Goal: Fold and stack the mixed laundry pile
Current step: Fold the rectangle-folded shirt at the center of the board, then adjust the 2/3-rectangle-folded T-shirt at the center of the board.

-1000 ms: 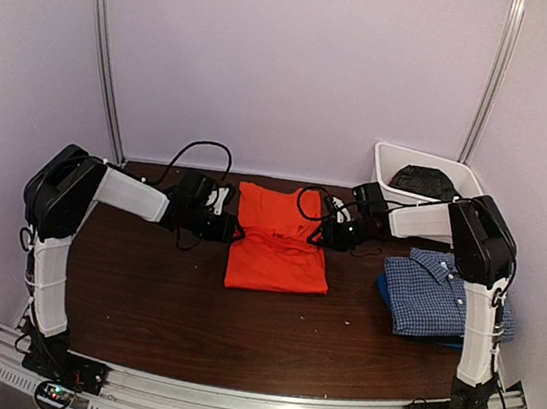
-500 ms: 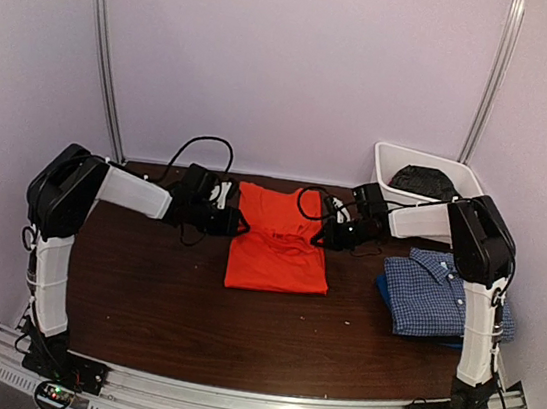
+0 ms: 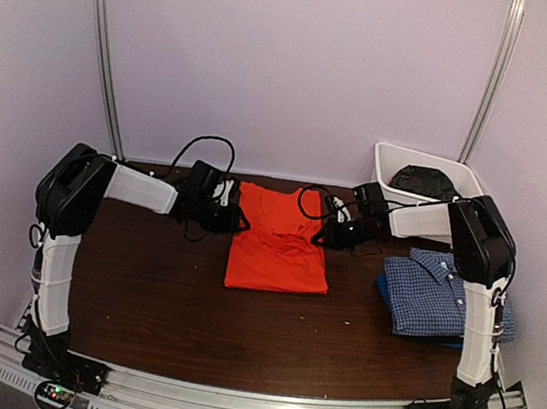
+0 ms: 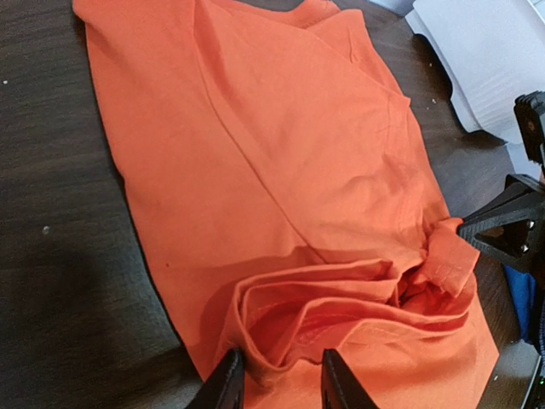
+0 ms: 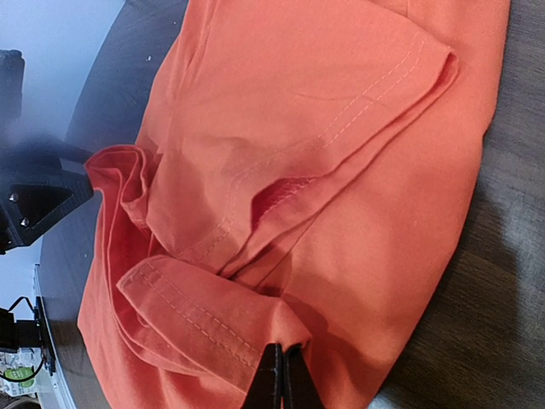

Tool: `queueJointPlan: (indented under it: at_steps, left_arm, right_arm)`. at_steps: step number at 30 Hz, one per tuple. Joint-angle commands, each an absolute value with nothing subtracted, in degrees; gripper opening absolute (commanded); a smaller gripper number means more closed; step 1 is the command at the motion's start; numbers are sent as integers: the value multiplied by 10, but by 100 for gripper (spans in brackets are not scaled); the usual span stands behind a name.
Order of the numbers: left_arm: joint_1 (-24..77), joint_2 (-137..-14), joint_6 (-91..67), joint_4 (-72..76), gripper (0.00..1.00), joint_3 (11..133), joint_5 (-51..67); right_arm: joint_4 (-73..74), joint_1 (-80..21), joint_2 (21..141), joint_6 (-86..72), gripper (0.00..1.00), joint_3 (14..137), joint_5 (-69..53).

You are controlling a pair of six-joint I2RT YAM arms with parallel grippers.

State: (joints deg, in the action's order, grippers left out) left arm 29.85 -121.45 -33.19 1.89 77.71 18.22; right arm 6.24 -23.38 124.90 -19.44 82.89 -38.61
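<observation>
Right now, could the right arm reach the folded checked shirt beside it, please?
Probably, once it lets go: the right gripper is shut on an edge of the orange T-shirt. The checked shirt lies uncovered beside that arm, nothing between.

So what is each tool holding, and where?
Right tool pinches the orange T-shirt at a folded, stitched hem edge. Left tool straddles its bunched edge, jaws apart; no clear grip.

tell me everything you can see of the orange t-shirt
The orange T-shirt is soft, thin cloth with stitched hems, lying partly folded into a rough rectangle on the dark table, its middle bunched and creased. The right gripper is shut on a hem fold at its right edge; the left gripper straddles a bunched fold at its left edge, jaws apart.
</observation>
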Motion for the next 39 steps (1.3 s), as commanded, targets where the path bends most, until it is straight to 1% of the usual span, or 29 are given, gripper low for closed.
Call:
queueJointPlan:
  at_steps: [1,4,5,6,19,24,33,34,36,37,39]
  left_arm:
    - [294,-1228,-332,12,26,797,190]
    - [294,-1224,-331,19,7,795,201]
    - [294,-1220,-331,28,2,789,204]
    - [294,-1215,-332,35,0,784,206]
    - [294,-1169,-320,66,0,762,192]
    - [293,-1174,-318,72,0,762,187]
    - [291,-1227,-318,65,0,789,175]
    - [291,-1227,-318,65,3,788,172]
    - [290,-1220,-314,65,15,783,167]
    - [290,-1213,-309,65,21,779,162]
    - [290,-1194,-294,78,31,764,165]
  right_arm:
    - [56,-230,1240,-191,0,839,-384]
    - [53,-230,1229,-190,0,834,-379]
    - [51,-230,1224,-190,0,830,-377]
    - [49,-230,1218,-190,0,827,-376]
    - [38,-220,1167,-195,0,799,-352]
    - [25,-213,1181,-202,0,797,-353]
    - [32,-210,1244,-204,0,845,-358]
    - [40,-210,1249,-200,9,851,-364]
    - [46,-210,1247,-199,28,853,-364]
    - [46,-209,1241,-198,35,849,-364]
    - [44,-206,1220,-198,43,839,-364]
